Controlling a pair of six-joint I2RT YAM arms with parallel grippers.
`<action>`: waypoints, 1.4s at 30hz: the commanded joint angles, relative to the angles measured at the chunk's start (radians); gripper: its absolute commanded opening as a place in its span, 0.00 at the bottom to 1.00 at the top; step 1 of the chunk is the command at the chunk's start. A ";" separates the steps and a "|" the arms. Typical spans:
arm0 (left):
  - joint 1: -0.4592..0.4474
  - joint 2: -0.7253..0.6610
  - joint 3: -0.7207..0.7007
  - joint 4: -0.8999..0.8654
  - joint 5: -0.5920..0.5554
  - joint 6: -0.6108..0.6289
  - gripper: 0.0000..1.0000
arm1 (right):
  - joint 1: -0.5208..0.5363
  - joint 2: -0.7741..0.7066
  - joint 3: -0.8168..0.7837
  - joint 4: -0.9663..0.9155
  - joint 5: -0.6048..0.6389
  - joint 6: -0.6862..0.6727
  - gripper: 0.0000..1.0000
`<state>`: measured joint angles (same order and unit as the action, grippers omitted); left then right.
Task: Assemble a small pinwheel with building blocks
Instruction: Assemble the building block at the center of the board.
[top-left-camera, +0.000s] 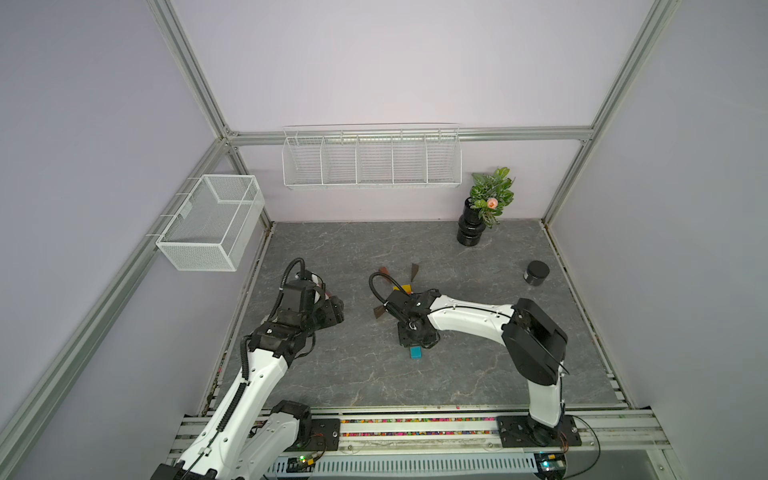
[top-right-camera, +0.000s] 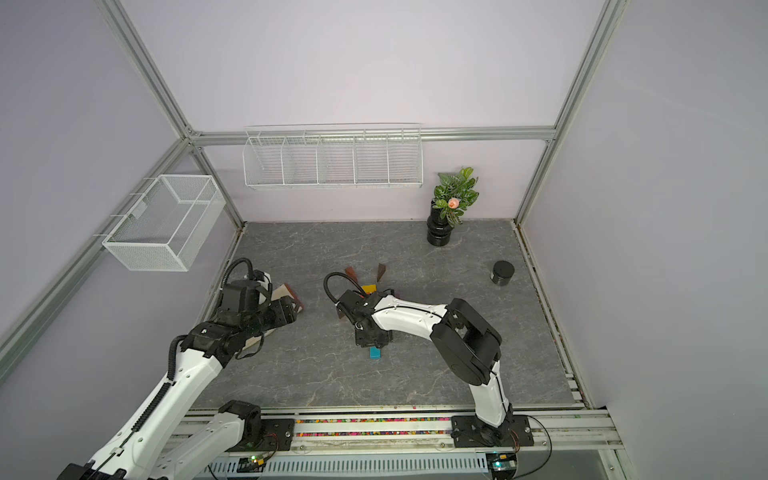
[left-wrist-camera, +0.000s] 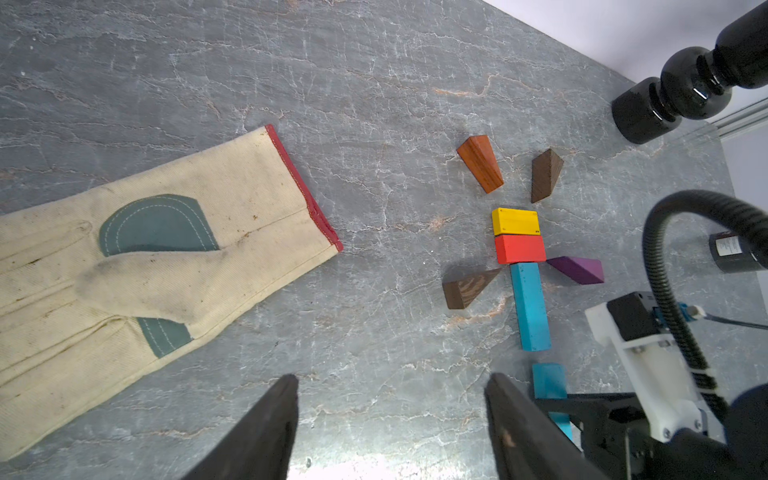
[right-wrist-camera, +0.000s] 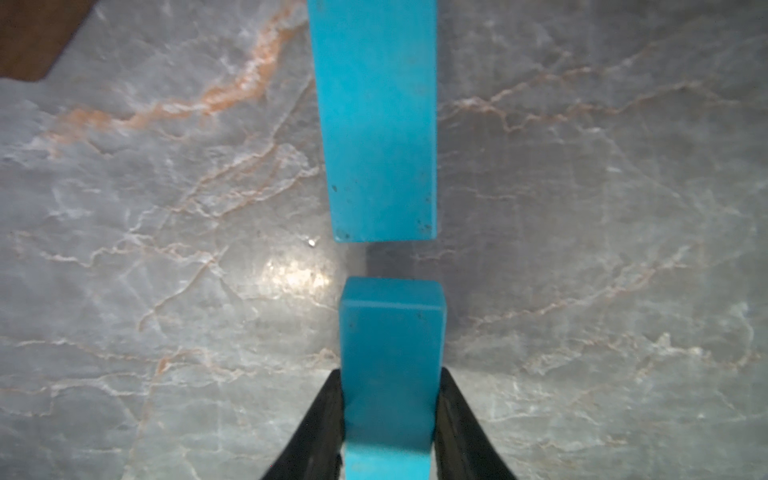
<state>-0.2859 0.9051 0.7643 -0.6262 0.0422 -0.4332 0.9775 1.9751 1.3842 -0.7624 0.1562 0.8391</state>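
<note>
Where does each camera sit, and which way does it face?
Top views: high above the front edge, facing down and backward over the grey marbled tabletop; white left arm and right arm show.
Left wrist: on the left arm, facing down past the open left gripper at a beige cloth glove and the flat block pinwheel; the right arm intrudes.
Right wrist: low over the tabletop, facing along the gripped long teal block in the right gripper toward the placed teal block.
Shared: both wrist views show the gap between those blocks.

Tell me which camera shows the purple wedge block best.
Left wrist: the purple wedge block lies in full view beside the short red block. Both top views hide nearly all of it under the right arm; the right wrist view misses it.
</note>
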 joint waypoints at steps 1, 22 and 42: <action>0.005 -0.004 -0.012 0.011 -0.012 -0.003 0.73 | -0.005 0.028 0.024 -0.034 -0.002 -0.022 0.37; 0.005 0.009 -0.021 0.019 -0.008 -0.007 0.74 | -0.014 0.039 0.043 -0.035 0.008 -0.041 0.45; 0.005 0.011 -0.026 0.023 -0.005 -0.012 0.74 | -0.026 0.048 0.043 -0.006 0.004 -0.057 0.36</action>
<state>-0.2859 0.9165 0.7506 -0.6178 0.0425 -0.4332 0.9615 2.0022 1.4158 -0.7727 0.1570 0.7853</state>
